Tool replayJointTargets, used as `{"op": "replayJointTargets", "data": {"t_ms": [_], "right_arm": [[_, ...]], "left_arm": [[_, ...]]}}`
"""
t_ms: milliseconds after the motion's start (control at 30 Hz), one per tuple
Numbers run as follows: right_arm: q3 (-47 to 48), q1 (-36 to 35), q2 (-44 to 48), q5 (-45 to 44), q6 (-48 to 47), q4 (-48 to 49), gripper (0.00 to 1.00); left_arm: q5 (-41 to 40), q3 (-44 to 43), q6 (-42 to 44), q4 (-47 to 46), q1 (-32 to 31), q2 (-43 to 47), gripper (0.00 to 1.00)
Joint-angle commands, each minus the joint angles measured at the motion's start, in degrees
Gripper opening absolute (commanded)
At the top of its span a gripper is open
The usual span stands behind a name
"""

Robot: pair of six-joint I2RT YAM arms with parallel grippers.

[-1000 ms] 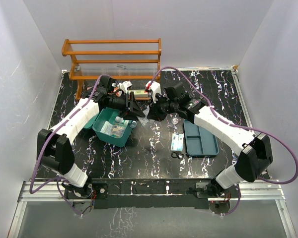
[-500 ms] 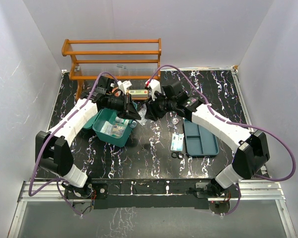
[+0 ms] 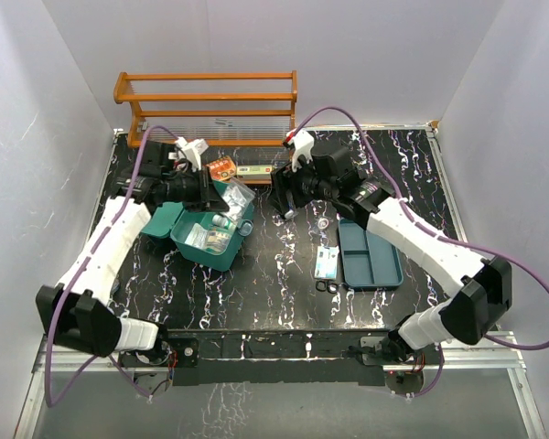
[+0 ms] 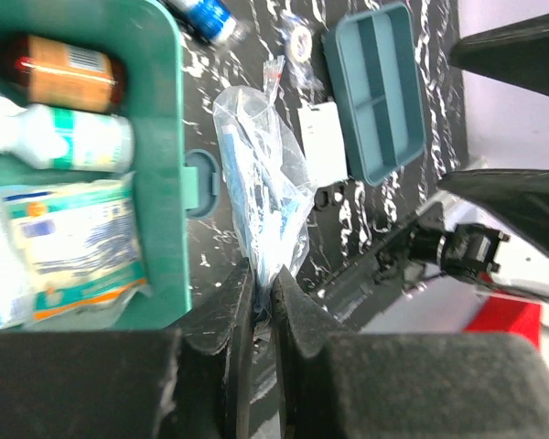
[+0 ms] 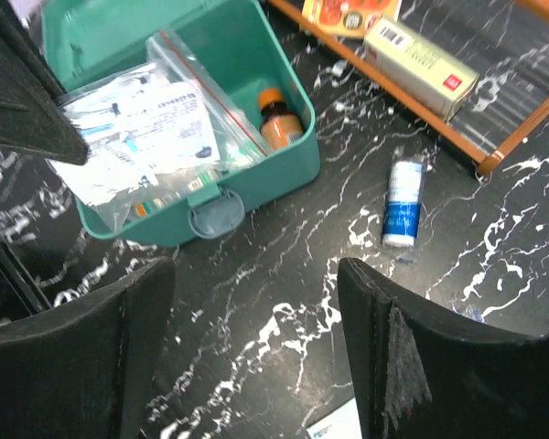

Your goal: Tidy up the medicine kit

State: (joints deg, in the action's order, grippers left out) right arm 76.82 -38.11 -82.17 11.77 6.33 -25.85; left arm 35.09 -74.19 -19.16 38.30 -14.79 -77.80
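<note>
The medicine kit's teal box (image 3: 218, 254) stands open at the left of the table, with bottles and packets inside. My left gripper (image 3: 221, 192) is shut on the top edge of a clear plastic bag (image 4: 261, 197). The bag (image 3: 238, 197) hangs above the box's right end, by the latch (image 4: 199, 183). My right gripper (image 5: 256, 302) is open with nothing between its fingers. It hovers over bare table right of the box (image 5: 284, 174), with the bag (image 5: 146, 128) ahead of it. The darker insert tray (image 3: 369, 254) lies on the table to the right.
An orange wooden rack (image 3: 210, 110) stands at the back with small boxes (image 5: 421, 69) on its lowest shelf. A blue-and-white bottle (image 5: 404, 203) lies on the table near the rack. A white card (image 3: 327, 263) and small black rings (image 3: 328, 286) lie left of the insert tray.
The bag passed from my right gripper to my left. The left shut on it and carried it left over the box; the right opened and rose a little.
</note>
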Motion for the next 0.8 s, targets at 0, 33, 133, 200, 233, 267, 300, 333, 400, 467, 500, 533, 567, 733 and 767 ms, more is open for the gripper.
{"op": "replayJointTargets", "data": {"t_ms": [0, 33, 133, 200, 233, 267, 300, 333, 400, 467, 500, 533, 567, 733, 767], "right_arm": [[-0.40, 0.14, 3.05, -3.87, 5.30, 7.86, 0.71], [-0.96, 0.11, 3.14, -4.88, 5.62, 8.24, 0.71], [-1.98, 0.12, 2.92, -6.74, 6.74, 8.96, 0.72], [-2.34, 0.10, 2.41, -7.27, 7.44, 8.97, 0.72], [-2.43, 0.08, 2.03, -7.22, 7.72, 8.93, 0.72], [-2.40, 0.09, 1.64, -7.14, 7.99, 8.84, 0.72], [-2.48, 0.12, 1.08, -7.11, 8.18, 8.81, 0.72], [-2.47, 0.09, 0.60, -6.98, 8.36, 8.86, 0.72], [-2.35, 0.17, -0.44, -6.50, 8.52, 8.71, 0.72], [-2.08, 0.13, -1.61, -5.95, 8.69, 8.33, 0.72], [-1.98, 0.10, -2.20, -5.61, 8.81, 8.25, 0.72], [-1.86, 0.11, -2.79, -5.35, 8.87, 8.04, 0.72], [-1.70, 0.15, -3.34, -4.97, 8.91, 7.81, 0.72], [-0.86, 0.21, -5.61, -4.40, 8.96, 7.32, 0.72], [-0.76, 0.17, -6.05, -4.32, 8.95, 7.35, 0.72]], "left_arm": [[-7.43, 0.63, 2.86, 1.87, 1.09, 6.59, 0.05], [-9.47, 0.75, 3.84, 2.65, 1.12, 7.37, 0.05], [-14.70, -0.24, 9.72, 5.70, 1.41, 9.23, 0.05], [-16.74, -1.43, 12.49, 6.90, 1.52, 9.87, 0.05], [-16.72, -1.63, 13.17, 7.26, 1.55, 9.94, 0.05], [-16.23, -1.15, 13.34, 7.19, 1.60, 9.95, 0.05], [-15.67, -0.09, 13.01, 6.33, 1.57, 10.17, 0.05], [-15.09, 1.55, 12.44, 5.46, 1.55, 10.46, 0.05], [-13.95, 4.86, 11.53, 3.44, 1.52, 10.80, 0.05], [-13.59, 7.22, 10.66, 1.73, 1.66, 10.39, 0.05], [-13.07, 8.08, 10.37, 0.91, 1.61, 9.88, 0.05], [-12.35, 8.70, 10.28, 0.29, 1.75, 9.21, 0.05], [-11.91, 9.31, 10.28, -0.17, 1.70, 8.38, 0.05], [-12.20, 12.19, 10.63, -1.54, 2.21, 4.81, 0.05], [-12.19, 12.53, 10.54, -1.98, 2.33, 4.14, 0.05]]}}
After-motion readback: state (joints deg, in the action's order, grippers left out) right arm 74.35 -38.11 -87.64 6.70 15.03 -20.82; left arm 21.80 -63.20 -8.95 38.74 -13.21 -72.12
